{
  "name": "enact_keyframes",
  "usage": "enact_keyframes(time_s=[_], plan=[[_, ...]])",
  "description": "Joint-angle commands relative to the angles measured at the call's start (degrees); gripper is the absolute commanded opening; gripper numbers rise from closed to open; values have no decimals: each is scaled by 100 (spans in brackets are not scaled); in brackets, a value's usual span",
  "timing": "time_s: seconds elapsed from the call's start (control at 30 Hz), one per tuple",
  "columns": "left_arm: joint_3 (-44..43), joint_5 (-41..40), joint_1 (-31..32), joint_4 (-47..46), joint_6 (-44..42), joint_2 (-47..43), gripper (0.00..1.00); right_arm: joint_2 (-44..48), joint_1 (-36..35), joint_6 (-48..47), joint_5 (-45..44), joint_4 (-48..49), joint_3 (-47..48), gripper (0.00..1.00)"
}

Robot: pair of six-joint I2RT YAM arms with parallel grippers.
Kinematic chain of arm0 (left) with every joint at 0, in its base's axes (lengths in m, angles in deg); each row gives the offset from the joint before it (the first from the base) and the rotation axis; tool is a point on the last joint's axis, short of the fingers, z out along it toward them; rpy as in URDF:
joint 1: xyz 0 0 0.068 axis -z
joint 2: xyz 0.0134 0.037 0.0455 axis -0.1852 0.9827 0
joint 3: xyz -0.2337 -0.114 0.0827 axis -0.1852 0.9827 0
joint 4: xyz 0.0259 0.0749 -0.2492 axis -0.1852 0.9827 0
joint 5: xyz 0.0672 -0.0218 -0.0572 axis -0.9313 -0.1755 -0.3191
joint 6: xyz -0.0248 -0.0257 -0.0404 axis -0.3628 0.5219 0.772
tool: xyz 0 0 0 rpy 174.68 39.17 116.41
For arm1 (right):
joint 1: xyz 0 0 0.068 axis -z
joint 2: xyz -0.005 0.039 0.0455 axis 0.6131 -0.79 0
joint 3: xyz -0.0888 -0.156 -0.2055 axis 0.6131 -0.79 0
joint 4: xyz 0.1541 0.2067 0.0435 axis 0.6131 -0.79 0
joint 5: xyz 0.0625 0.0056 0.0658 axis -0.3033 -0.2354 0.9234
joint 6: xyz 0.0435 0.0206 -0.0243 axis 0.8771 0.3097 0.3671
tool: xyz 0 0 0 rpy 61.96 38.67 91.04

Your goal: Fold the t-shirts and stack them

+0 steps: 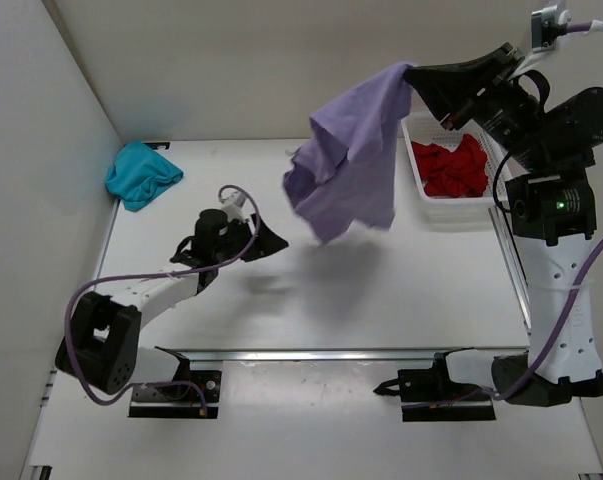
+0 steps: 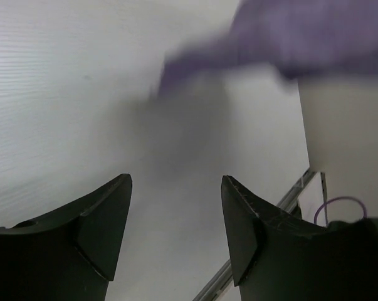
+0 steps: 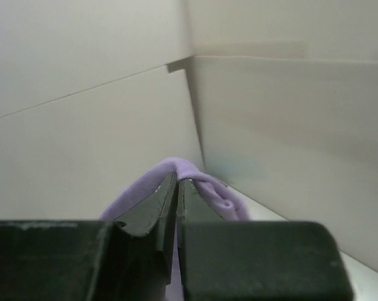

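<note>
- Top: right gripper (image 1: pixel 413 72) holds lavender shirt (image 1: pixel 351 160) aloft, 1 o'clock; teal shirt (image 1: pixel 141 173) on desk (image 1: pixel 381 300), 10 o'clock; red shirt (image 1: pixel 453 168) in basket (image 1: pixel 451 212), 2 o'clock.
- Left wrist: left gripper (image 2: pixel 176 182) wide, empty.
- Right wrist: jaws pinch lavender shirt (image 3: pixel 221 198).

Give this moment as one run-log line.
right hand: shut on pale lavender cloth t-shirt, held aloft | left hand: open, empty | teal cloth t-shirt: crumpled, far left | deep red cloth t-shirt: in white mesh basket

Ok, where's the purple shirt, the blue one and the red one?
purple t-shirt (image 1: pixel 351 160): top external view, middle of the hanging cloth.
teal t-shirt (image 1: pixel 141 175): top external view, middle of the crumpled heap.
red t-shirt (image 1: pixel 453 168): top external view, middle of the bundle.
</note>
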Motion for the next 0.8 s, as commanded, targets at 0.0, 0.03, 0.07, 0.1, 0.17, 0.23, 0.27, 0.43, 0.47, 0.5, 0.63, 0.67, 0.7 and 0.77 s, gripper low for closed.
enact_keyframes(time_s=[0.0, 0.03, 0.07, 0.1, 0.17, 0.23, 0.27, 0.43, 0.47, 0.5, 0.63, 0.67, 0.7, 0.77], plan=[[382, 263, -785, -155, 375, -578, 70, -111, -109, 205, 276, 571, -379, 0], [488, 272, -901, -111, 376, -771, 70, -128, -109, 363, 348, 669, -756, 0], [576, 272, -1084, -59, 358, -912, 70, -102, -65, 469, 514, 983, -1012, 0], [655, 212, -1226, 11, 358, -1018, 70, -58, -13, 749, 560, 1430, -1659, 0], [796, 167, -1428, 117, 306, -1369, 70, -136, 110, 1199, 901, 2177, -2612, 0], [823, -60, -1491, 257, 165, -1511, 70, -434, 119, 1611, 981, 2602, -3463, 0], [788, -105, -1456, 423, 43, -1529, 70, -601, 67, 1587, 1008, 2812, -3589, 0], [796, -509, -1280, 662, -213, -1415, 70, -2496, 110, 1280, 1166, 2209, -2943, 0], [805, -579, -1236, 706, -230, -1397, 69, -2736, 198, 1401, 1219, 2147, -2818, 0], [771, -615, -1166, 785, -309, -1362, 69, -2817, 329, 1463, 1359, 2346, -2817, 1], [787, -1212, -657, 1058, -521, -1283, 69, -3168, 760, 1394, 1150, 1826, -2318, 7], [753, -1335, -586, 1067, -564, -1239, 69, -3239, 787, 1106, 1053, 1534, -1976, 19], [787, -1406, -516, 1067, -591, -1213, 69, -3222, 805, 755, 739, 887, -1703, 25], [849, -1206, -541, 901, -434, -1186, 69, -3048, 500, 167, -173, -99, -1534, 43]])
